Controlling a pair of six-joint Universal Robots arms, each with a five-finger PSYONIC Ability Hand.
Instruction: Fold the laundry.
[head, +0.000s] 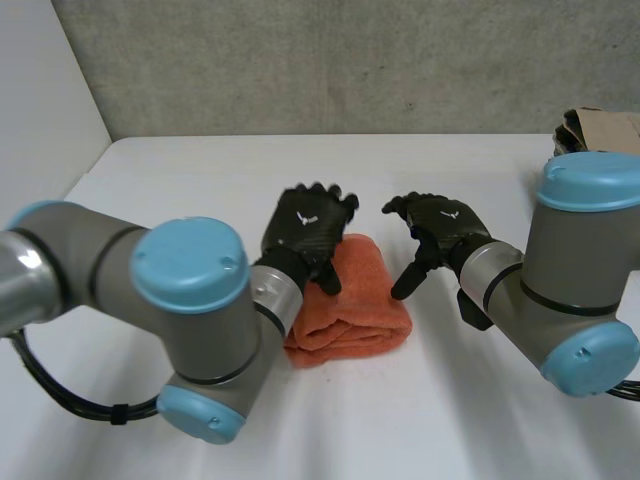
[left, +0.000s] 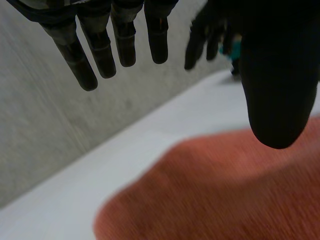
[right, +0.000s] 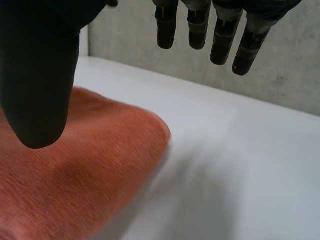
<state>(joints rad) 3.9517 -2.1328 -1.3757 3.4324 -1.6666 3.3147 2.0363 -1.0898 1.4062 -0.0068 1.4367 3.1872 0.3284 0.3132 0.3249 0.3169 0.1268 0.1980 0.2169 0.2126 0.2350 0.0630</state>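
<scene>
An orange towel (head: 355, 298) lies folded into a thick bundle in the middle of the white table (head: 200, 180). My left hand (head: 305, 228) hovers over the towel's far left part, fingers straight and spread, thumb down near the cloth, holding nothing. My right hand (head: 440, 228) hangs just right of the towel, open, its thumb pointing down beside the cloth's right edge. In the left wrist view the towel (left: 225, 195) lies under the thumb (left: 277, 75), with the fingers (left: 100, 45) clear of it. In the right wrist view the towel's folded edge (right: 90, 170) lies below the thumb (right: 40, 75).
A brown cardboard box (head: 600, 128) sits at the table's far right corner. A grey concrete wall (head: 330, 60) runs behind the table. Bare table lies to the left, right and front of the towel.
</scene>
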